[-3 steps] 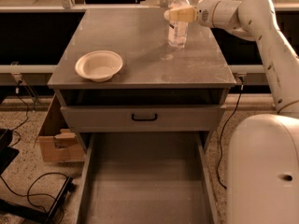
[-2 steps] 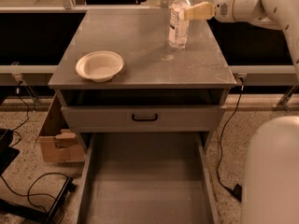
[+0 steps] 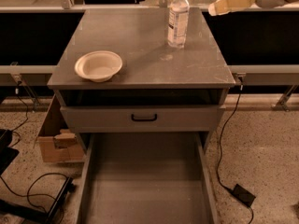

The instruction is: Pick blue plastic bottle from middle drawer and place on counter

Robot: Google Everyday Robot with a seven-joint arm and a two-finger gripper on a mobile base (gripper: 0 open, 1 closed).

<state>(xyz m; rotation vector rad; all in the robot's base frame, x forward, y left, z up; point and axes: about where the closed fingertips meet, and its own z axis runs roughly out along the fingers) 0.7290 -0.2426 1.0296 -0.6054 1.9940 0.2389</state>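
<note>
1. Nearest, the middle drawer (image 3: 145,190) stands pulled wide open, and its bare floor holds nothing, so the picking half of the task looks finished.
2. Above it, the shut drawer front (image 3: 144,117) with its black handle is as it was a second ago, and the cardboard box (image 3: 56,141) sits on the floor to the left of the cabinet.
3. On the near left of the tabletop (image 3: 140,45) the cream bowl (image 3: 98,65) rests where it did before, well apart from the bottle.
4. Farther back and right of centre, the blue plastic bottle (image 3: 178,20) stands upright on the tabletop with its white cap on, just behind the pale ring stain (image 3: 166,57). It has not shifted in the last second.
5. Farthest, the gripper (image 3: 215,8) has changed most. A second ago it was right at the bottle; now it hangs at the upper right, past the tabletop's far right corner and clear of the bottle, carrying nothing.
6. Whether the gripper is spread or closed cannot be told from this angle.
7. My reading is that the bottle has been released and stands by itself, so the placing is done and only the arm's retreat is left.
</note>
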